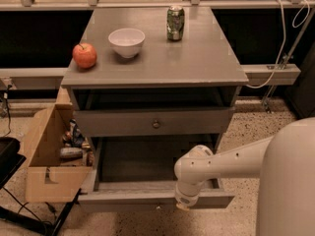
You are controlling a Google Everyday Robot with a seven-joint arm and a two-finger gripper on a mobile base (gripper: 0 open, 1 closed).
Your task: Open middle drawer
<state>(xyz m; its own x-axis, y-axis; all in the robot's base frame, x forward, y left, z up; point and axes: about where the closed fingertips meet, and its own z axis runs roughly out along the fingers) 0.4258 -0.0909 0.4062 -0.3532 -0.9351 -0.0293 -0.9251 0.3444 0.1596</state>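
Observation:
The grey cabinet [155, 58] has two drawers showing. The upper drawer front [123, 123] with a round knob [156, 124] is out a little, with a dark gap above it. Below it the middle drawer [147, 199] is pulled well out, showing its dark shallow interior [138, 161]. My white arm [231, 161] reaches in from the right. The gripper [183, 204] points down at the top edge of this drawer's front panel, right of centre, and is mostly hidden under the wrist.
An apple [84, 55], a white bowl [126, 41] and a green can [175, 22] stand on the cabinet top. An open cardboard box [42, 166] with clutter sits on the floor at the left. A cable [283, 38] hangs at the right.

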